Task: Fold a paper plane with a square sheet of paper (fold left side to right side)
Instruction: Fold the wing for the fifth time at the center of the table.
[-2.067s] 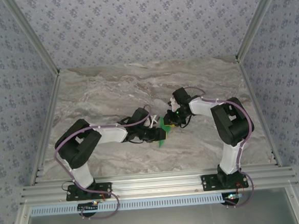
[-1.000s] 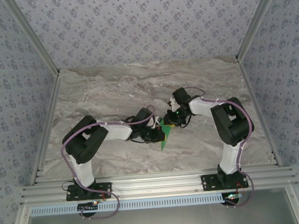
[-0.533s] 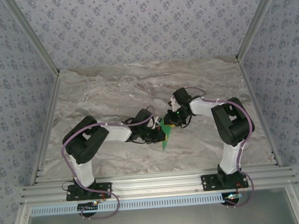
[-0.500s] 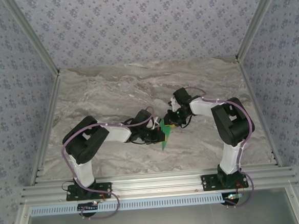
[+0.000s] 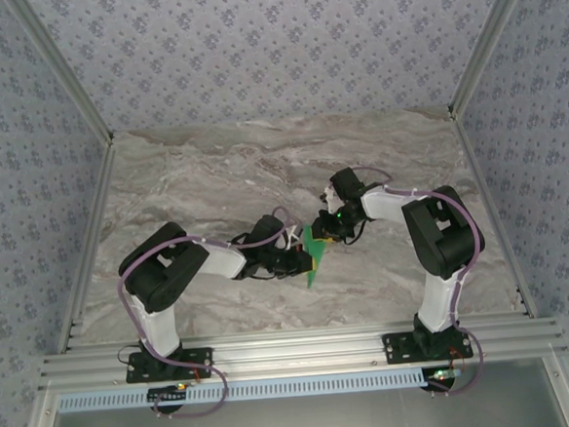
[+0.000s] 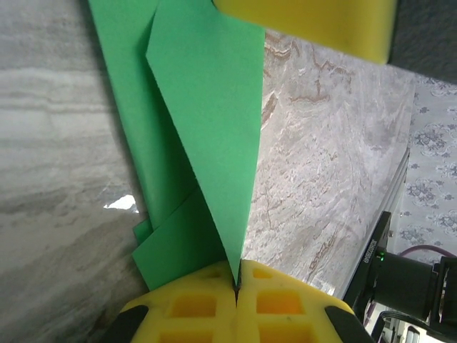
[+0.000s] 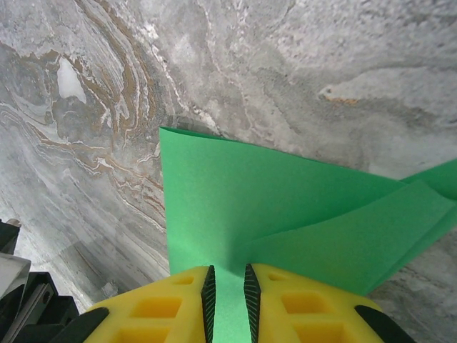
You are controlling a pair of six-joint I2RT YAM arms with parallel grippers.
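Note:
The square sheet of paper (image 5: 313, 255) is bright green and creased, lying mid-table between both arms. My left gripper (image 5: 301, 262) reaches it from the left. In the left wrist view the left gripper (image 6: 236, 280) is shut on the tip of a pointed green flap (image 6: 207, 107) that stands up from the flat layers. My right gripper (image 5: 324, 228) comes in from the far right. In the right wrist view the right gripper (image 7: 228, 286) has its jaws a narrow gap apart over the paper (image 7: 285, 207), with green showing between them. One yellow right finger (image 6: 314, 25) touches the sheet's far end.
The marble table (image 5: 213, 170) stretches bare to the left and back. Aluminium rails (image 5: 294, 350) run along its near edge and patterned walls close it in. The right arm's elbow (image 5: 442, 232) stands right of the paper.
The left arm's elbow has swung in toward the centre and its wrist has dropped slightly. The green flap has shifted a little nearer. The right arm has held still.

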